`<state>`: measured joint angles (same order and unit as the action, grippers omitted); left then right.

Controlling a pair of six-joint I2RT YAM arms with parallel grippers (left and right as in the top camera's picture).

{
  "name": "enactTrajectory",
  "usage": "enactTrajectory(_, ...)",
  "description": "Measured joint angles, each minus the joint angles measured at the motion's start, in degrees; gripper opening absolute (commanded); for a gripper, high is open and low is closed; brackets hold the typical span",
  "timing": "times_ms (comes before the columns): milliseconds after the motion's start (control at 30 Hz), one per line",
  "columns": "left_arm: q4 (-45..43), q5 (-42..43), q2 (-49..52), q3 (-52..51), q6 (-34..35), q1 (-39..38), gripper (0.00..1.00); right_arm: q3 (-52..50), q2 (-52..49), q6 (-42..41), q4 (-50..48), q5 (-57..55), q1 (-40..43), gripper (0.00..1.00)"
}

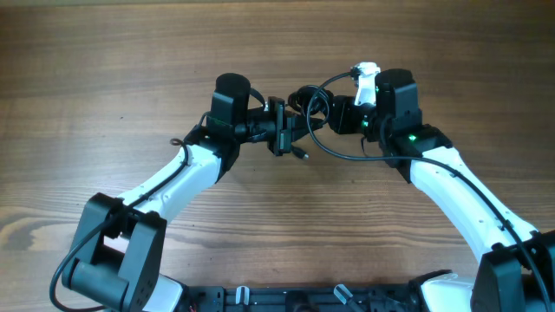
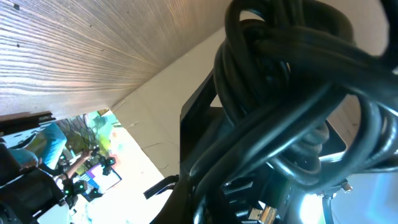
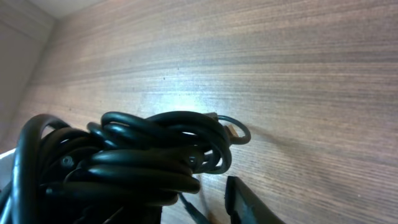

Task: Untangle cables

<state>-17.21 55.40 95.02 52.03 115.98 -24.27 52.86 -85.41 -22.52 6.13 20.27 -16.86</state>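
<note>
The cables [image 1: 309, 100] are a knotted black bundle held between my two grippers at the middle of the table. A plug end [image 1: 303, 156] hangs below. My left gripper [image 1: 286, 130] is at the bundle's left side and seems shut on it. In the left wrist view the cables [image 2: 280, 93] fill the upper right of the frame and hide the jaws. My right gripper [image 1: 336, 113] is at the bundle's right side. In the right wrist view the cables [image 3: 137, 162] cover one finger. The other finger [image 3: 249, 199] stands apart from them with bare wood between.
The wooden table [image 1: 130, 69] runs on all sides of the arms. A white part [image 1: 366, 76] sits on the right wrist. The arm bases and a black rail [image 1: 303, 299] line the near edge.
</note>
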Motion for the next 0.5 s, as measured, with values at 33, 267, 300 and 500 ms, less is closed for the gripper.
enactTrajectory(33, -0.22, 0.0, 0.0, 0.0, 0.0, 0.0, 0.04, 0.0, 0.0, -0.2, -0.33, 0.04, 0.13, 0.45)
enactTrajectory(267, -1.07, -0.04, -0.22, 0.55, 0.0, 0.46, 0.04, -0.9, -0.76, -2.01, -6.62, 3.17, 1.07, 0.48)
enactTrajectory(300, -1.18, -0.02, -0.22, 0.57, 0.0, 0.46, 0.04, -0.94, -0.76, -2.71, -6.64, 2.58, 1.05, 0.48)
enactTrajectory(500, -22.21, 6.97, 0.5, -0.66, -0.02, 0.17, 0.04, -0.02, -0.79, -8.98, -7.85, -2.99, 0.63, 0.48)
